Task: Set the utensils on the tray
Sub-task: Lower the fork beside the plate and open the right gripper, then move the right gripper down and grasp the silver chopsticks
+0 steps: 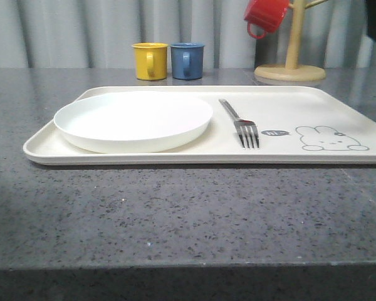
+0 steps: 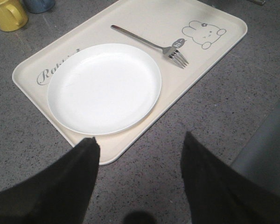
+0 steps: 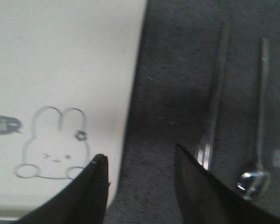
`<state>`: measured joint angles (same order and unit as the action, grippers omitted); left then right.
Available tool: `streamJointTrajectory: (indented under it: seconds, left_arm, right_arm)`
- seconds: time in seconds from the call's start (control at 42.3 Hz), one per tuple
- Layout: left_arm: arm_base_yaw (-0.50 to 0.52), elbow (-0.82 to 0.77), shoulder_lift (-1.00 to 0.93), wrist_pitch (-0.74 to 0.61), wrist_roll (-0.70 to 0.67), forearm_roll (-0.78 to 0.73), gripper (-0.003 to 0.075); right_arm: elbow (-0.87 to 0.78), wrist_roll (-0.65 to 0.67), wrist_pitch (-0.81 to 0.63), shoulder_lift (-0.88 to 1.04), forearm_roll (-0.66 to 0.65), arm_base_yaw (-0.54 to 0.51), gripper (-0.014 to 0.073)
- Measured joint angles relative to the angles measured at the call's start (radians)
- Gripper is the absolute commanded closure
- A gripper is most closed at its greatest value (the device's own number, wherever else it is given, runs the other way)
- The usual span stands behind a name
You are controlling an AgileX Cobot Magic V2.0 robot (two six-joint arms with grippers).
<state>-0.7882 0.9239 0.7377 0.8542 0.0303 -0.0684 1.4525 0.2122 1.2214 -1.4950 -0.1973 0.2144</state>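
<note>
Right gripper (image 3: 140, 177) jaws apart, empty, hovering over the tray (image 3: 60, 46) edge beside the rabbit print. Just beyond on the counter (image 3: 172, 70): knife (image 3: 213, 102) and spoon (image 3: 259, 140), side by side, off the tray. Both thin, stiff, slick metal lying flat; likely hard to pinch, best taken mid-handle. Left gripper (image 2: 140, 154) jaws apart, empty, near the tray corner. Plate (image 2: 104, 87) and fork (image 2: 149, 44) already on the tray.
</note>
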Motion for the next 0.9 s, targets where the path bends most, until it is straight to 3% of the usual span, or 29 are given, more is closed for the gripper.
streamJointTrajectory:
  seconds: [0.142,0.308,0.899]
  left_arm:
    - [0.000,0.000,0.000,0.000,0.000,0.000,0.0334]
    - [0.000,0.000,0.000,0.000,0.000,0.000,0.0334]
    - [0.000,0.000,0.000,0.000,-0.002,0.000,0.0334]
  right_arm:
    - [-0.066,-0.126,0.016,0.030,0.053,-0.156,0.0230]
    - [-0.116,-0.212,0.016,0.021,0.119,-0.264,0.0230]
    - [-0.123,-0.263,-0.025,-0.171,0.141,-0.286,0.0230]
